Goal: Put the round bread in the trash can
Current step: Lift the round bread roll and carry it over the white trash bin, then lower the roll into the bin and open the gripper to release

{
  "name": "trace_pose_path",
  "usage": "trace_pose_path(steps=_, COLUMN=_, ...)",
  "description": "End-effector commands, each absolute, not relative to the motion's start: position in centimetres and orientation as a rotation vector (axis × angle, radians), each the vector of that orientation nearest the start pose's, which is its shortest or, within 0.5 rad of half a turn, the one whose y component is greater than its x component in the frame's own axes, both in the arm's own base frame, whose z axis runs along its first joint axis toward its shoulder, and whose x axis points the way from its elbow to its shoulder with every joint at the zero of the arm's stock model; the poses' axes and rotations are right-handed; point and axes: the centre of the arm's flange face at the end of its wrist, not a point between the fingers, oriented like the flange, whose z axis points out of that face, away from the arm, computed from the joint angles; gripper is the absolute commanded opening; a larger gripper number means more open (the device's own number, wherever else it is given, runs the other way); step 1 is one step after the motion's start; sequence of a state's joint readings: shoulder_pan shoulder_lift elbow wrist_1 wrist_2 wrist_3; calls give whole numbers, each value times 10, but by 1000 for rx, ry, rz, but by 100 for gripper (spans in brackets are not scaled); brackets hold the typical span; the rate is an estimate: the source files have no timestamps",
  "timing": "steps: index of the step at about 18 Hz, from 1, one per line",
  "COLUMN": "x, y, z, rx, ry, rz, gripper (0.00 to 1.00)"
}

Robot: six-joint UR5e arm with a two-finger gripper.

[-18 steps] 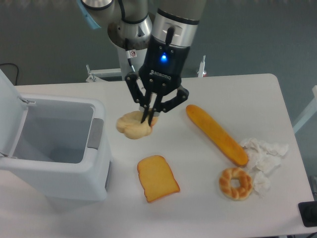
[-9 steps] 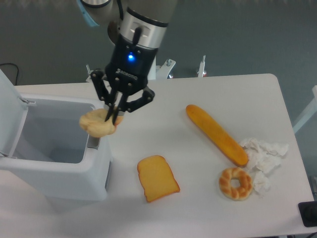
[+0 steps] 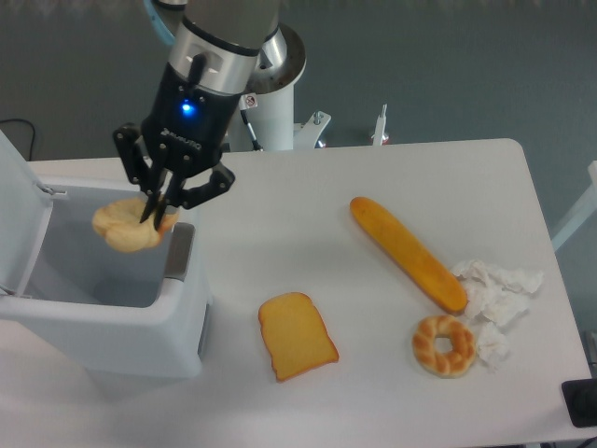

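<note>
The gripper (image 3: 157, 211) is hanging over the open bin (image 3: 103, 322), its jaws pinching the bun (image 3: 124, 226) at the bun's right edge. The bun is sticking out to the left of the fingertips, clear of the bin's walls and in the air above the bin's inside, near its right rim. The bin's lid (image 3: 17, 210) is standing open at the far left of the jaws. A blue light is glowing on the gripper body above the jaws.

On the table (image 3: 373, 177), everything else is lying to the right of the jaws and below them in the view. The toast slice (image 3: 297, 335) is lying flat, nearest to the jaws, just right of the bin's front corner. The baguette (image 3: 407, 252) is lying farther right, running diagonally. Its lower end is reaching crumpled white paper (image 3: 499, 287), well apart from the jaws. The ring bread (image 3: 444, 344) is lying at the paper's left edge, touching it, just below the baguette's lower end.
</note>
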State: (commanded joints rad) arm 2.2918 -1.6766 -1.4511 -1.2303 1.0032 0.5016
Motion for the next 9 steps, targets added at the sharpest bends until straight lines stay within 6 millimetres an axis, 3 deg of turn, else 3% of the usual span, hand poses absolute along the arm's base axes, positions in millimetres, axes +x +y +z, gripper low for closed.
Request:
trace_pose_path(steps=5, x=-211, y=553, z=536, rx=-2530, ry=-105, rz=-371, gripper=4)
trace_pose_path(steps=7, x=-210, y=557, z=531, rx=-2535, ry=-94, rz=-377, gripper=14)
trace_pose_path(steps=9, x=-207, y=561, z=529, rx=-2531, ry=-81, rz=-371, gripper=17)
